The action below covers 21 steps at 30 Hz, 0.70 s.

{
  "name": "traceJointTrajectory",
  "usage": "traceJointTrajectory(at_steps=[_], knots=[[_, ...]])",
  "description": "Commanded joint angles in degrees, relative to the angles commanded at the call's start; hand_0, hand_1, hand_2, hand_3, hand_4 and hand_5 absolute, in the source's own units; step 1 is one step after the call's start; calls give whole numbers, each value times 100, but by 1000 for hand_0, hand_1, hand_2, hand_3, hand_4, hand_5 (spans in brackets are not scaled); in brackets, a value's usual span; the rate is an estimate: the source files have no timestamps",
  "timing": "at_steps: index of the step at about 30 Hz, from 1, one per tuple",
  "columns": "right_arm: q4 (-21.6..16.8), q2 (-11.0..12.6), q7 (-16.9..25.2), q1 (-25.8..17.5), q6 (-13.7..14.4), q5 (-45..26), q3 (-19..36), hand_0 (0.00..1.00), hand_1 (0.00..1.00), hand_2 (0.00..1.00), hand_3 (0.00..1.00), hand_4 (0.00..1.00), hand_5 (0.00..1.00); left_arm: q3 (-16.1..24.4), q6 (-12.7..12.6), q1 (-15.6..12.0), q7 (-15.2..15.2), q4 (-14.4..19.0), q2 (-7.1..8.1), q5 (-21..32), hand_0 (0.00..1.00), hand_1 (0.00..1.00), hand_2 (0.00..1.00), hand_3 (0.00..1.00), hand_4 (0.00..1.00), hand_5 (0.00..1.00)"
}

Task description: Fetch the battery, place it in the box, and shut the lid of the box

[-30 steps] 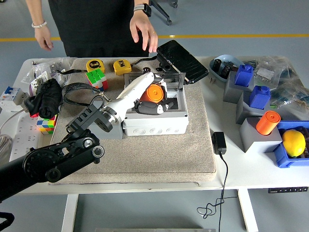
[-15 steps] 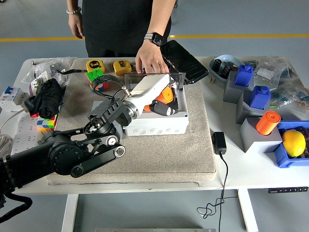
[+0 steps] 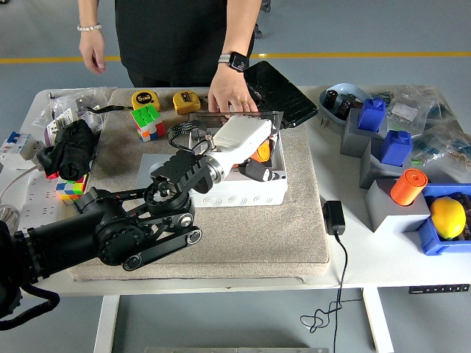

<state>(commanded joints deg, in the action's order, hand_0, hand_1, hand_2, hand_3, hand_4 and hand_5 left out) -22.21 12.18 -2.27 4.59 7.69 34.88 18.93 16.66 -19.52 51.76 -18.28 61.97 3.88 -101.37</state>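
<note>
Placing step: left hand [image 3: 246, 140] sits inside the open grey plastic box [image 3: 239, 187] over the orange cylindrical battery [image 3: 259, 151]; can't tell if it grips. Person's hand [image 3: 229, 94] steadies the rim. Next: withdraw, close the black lid [image 3: 278, 92].

The floor [image 3: 368, 29] is gray with a yellow line [image 3: 383, 54] across it. A white table [image 3: 383, 257] stands on it, with a beige mat [image 3: 250, 235] on top. The light is bright and even.
</note>
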Motion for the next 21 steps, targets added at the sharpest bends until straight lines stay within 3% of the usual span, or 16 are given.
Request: traceJointTrajectory(at_steps=[2,3,20,21], knots=[[0,-4,0,-2,-3,-4,-7,590,601,567,553,920,439,-25,10,12,25,-68,-29,38,240,159,175,334,998,271],[-1,-6,0,-1,-3,-4,-10,590,601,567,553,919,438,-33,17,22,33,-102,-43,42,274,197,234,389,998,296],[-35,0,22,14,23,15,-23,590,601,566,552,918,437,-163,88,234,245,-445,-129,258,279,209,241,393,998,326],[-37,-1,23,16,23,15,-25,590,601,566,552,918,436,-167,85,235,254,-455,-132,263,279,257,259,400,998,332]])
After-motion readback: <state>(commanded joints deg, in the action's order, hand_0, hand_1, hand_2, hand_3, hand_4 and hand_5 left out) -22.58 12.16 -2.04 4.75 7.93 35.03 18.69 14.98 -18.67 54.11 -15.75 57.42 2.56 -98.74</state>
